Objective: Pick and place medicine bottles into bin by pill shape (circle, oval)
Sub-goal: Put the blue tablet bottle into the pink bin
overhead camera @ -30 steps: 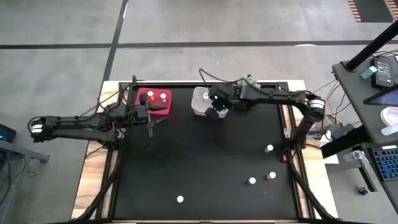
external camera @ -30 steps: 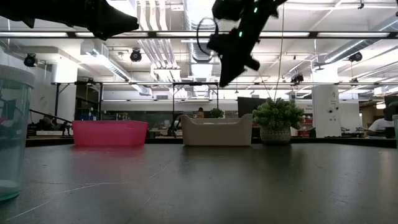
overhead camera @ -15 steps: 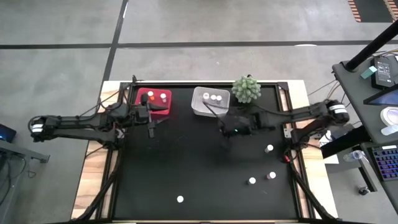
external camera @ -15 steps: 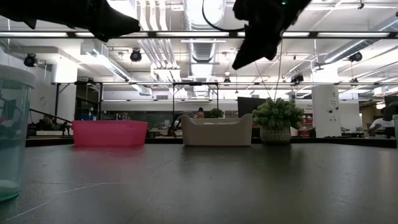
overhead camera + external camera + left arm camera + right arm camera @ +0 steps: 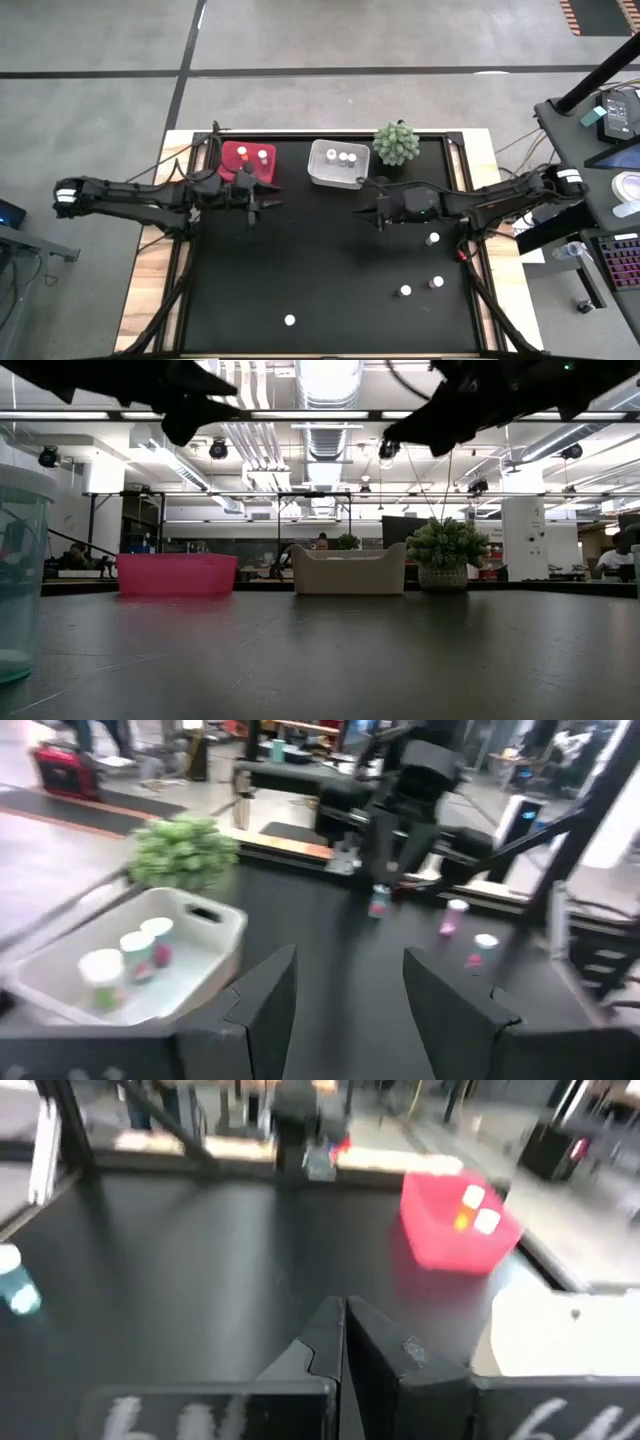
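Observation:
Three white-capped medicine bottles [image 5: 343, 157] stand in the white bin [image 5: 318, 172], and two [image 5: 250, 155] stand in the red bin [image 5: 228, 162]. More bottles stand on the black table at the right [image 5: 433, 238], near right [image 5: 437, 282] [image 5: 404, 291] and near middle [image 5: 289, 321]. My left gripper [image 5: 252, 203] hangs open and empty just on the near side of the red bin; its wrist view [image 5: 350, 990] looks past the white bin [image 5: 200, 935]. My right gripper [image 5: 372, 210] is shut and empty above the table's middle, on the near right of the white bin; its fingers [image 5: 343, 1342] show pressed together.
A green spiky plant [image 5: 397, 143] stands at the far edge, right of the white bin. A translucent teal container [image 5: 18, 575] shows close to the low camera at the left. Bare black table lies between the bins and the near bottles.
My right gripper has drawn back from over the white bin toward the table's near right and risen higher, uncovering the three bottles in the bin. My left gripper has shifted slightly toward the table's right.

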